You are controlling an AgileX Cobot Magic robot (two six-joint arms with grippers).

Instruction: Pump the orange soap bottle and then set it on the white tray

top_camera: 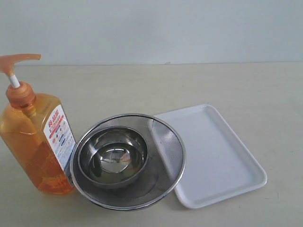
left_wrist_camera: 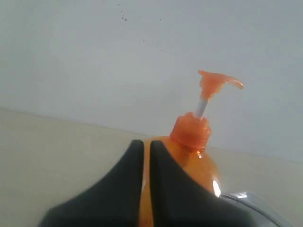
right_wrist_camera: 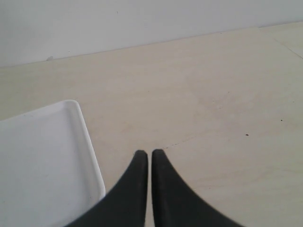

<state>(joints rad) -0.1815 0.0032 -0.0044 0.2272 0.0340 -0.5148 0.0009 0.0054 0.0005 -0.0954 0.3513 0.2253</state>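
Exterior view: the bottle [top_camera: 33, 142] stands upright at the left of the table [top_camera: 213, 80], with its pump raised on the white stem and its label turned toward the strainer [top_camera: 168, 142]. The strainer sits just beside the bottle and holds a steel bowl [top_camera: 113, 156]. The tray [top_camera: 222, 156] lies flat and bare at the right, its left edge overlapped by the strainer's rim.

Left wrist view: the left gripper [left_wrist_camera: 147, 144] has its fingers pressed together on nothing. The bottle rises beyond them, and whether they touch it cannot be told.

Right wrist view: the right gripper [right_wrist_camera: 149, 153] is likewise closed and empty, over bare table just beside a corner of the tray.
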